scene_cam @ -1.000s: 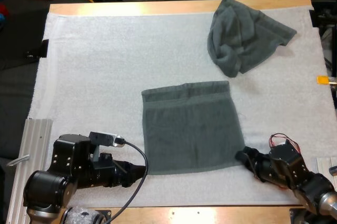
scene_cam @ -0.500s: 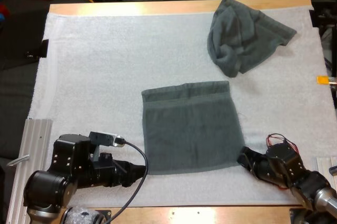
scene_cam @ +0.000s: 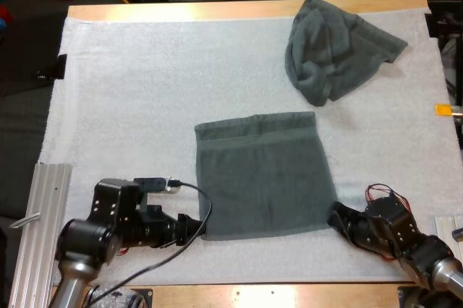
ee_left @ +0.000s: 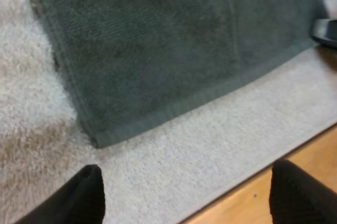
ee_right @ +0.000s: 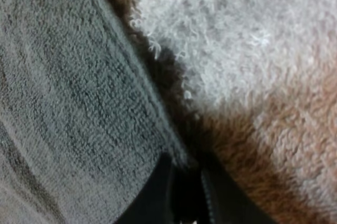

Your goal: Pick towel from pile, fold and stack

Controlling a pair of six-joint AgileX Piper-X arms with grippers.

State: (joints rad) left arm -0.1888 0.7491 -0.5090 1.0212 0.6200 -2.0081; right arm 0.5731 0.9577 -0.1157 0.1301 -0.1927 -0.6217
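Observation:
A dark grey-green towel [scene_cam: 264, 174] lies flat in the middle of the white mat. My left gripper [scene_cam: 197, 227] sits just short of its near left corner. In the left wrist view its fingers [ee_left: 87, 195] stand wide apart and open, clear of the towel's corner [ee_left: 100, 139]. My right gripper [scene_cam: 335, 214] is at the towel's near right corner. In the right wrist view that gripper [ee_right: 184, 184] is shut, pinching the towel's edge [ee_right: 152, 113]. A second towel [scene_cam: 333, 48] lies crumpled at the mat's far right.
An aluminium rail [scene_cam: 43, 207] runs along the mat's near left side. The table's wooden front edge [scene_cam: 289, 295] lies close behind both grippers. The other arm's finger [ee_left: 324, 29] shows at the towel's near right corner in the left wrist view.
My right gripper has closed on the towel's near right corner. My left arm has moved right, up to the near left corner, still open.

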